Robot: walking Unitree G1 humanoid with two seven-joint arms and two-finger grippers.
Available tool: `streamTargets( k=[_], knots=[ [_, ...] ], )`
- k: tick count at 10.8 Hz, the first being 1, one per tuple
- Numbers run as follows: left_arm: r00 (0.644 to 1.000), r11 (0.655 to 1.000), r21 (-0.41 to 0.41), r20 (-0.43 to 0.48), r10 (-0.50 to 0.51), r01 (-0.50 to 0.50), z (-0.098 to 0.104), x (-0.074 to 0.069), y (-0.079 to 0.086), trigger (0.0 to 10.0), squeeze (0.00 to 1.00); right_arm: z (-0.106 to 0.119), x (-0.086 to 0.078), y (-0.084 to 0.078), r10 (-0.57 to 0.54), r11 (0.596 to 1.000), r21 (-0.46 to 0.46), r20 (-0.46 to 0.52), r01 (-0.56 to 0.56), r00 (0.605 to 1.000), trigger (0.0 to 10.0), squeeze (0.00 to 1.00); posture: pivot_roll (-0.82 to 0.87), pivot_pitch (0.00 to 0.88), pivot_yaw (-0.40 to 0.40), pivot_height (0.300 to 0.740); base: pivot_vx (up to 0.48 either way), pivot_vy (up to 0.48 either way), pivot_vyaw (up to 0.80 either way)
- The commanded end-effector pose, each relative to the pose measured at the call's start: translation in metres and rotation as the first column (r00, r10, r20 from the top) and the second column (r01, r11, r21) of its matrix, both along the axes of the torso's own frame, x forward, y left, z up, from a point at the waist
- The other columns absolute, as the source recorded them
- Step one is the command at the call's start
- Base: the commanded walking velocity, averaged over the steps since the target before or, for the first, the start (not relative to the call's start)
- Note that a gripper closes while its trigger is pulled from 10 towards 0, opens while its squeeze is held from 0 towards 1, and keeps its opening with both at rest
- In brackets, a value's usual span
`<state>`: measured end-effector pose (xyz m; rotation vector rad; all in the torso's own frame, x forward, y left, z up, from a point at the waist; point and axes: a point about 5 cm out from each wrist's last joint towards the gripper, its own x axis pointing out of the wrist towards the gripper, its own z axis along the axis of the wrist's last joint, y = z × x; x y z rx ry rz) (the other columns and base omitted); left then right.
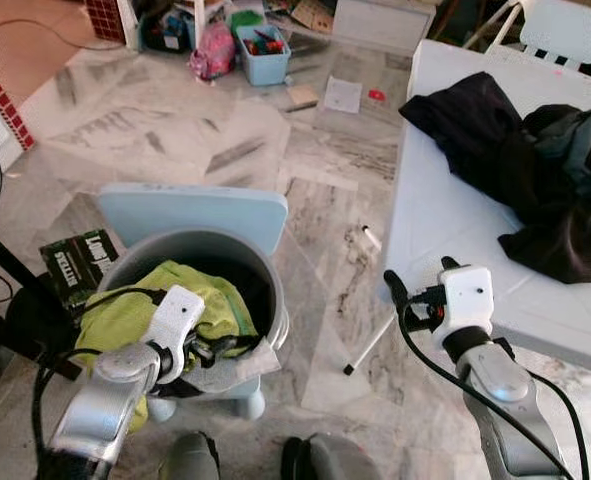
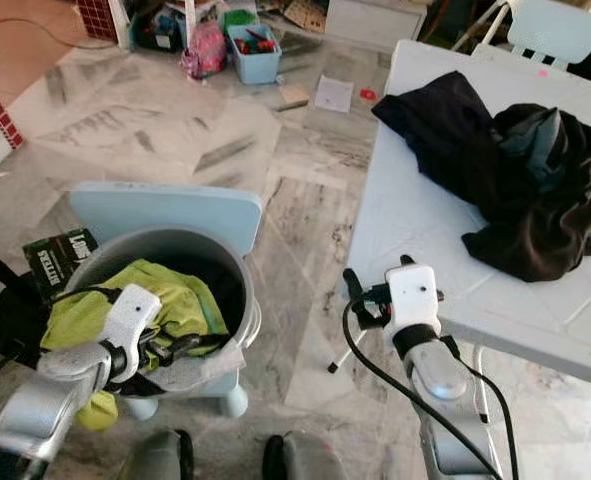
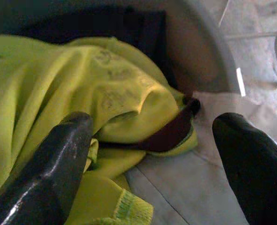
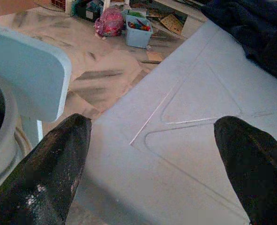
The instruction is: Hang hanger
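Left gripper [image 1: 207, 347]: arm is reaching forward and bending inward over the grey bucket [image 1: 265, 275]; fingers [image 3: 58, 164] are standing spread apart, holding nothing, with the yellow-green garment [image 3: 82, 89] lying just ahead of and between them, one finger resting against its folds.

Right gripper [image 1: 415, 285]: arm is rising from below, wrist pointing forward; fingers [image 4: 58, 154] are standing wide apart and empty, hovering over the near edge of the pale blue table [image 1: 445, 190].

Dark clothes [image 1: 535, 180]: lying heaped on the table, well beyond the right fingertips.

Hanger: cannot be made out.

Light blue chair [image 1: 195, 215]: standing under the bucket.
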<state>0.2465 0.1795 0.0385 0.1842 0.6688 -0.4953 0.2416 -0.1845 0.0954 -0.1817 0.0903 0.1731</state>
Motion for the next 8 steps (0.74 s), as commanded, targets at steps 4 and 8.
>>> streamTargets(
  k=[4, 8],
  knots=[
    [0.99, 0.998, 0.039, -0.134, -0.034, 0.039, -0.027, 0.004, 0.008, 1.8, 0.0, 0.006, -0.001, -0.005, -0.002, 0.999, -0.037, 0.015, 0.003, 1.0, 10.0, 0.0, -0.08, 0.169, -0.145, 0.74, 0.0, 0.0, 0.0],
    [0.993, 0.995, 0.1, -0.113, 0.025, -0.013, -0.036, 0.015, 0.025, 0.0, 0.0, 0.01, 0.009, -0.001, -0.008, 0.999, -0.043, 0.047, 0.01, 0.999, 10.0, 0.0, -0.08, 0.159, -0.126, 0.74, 0.0, 0.0, 0.0]
  ],
)
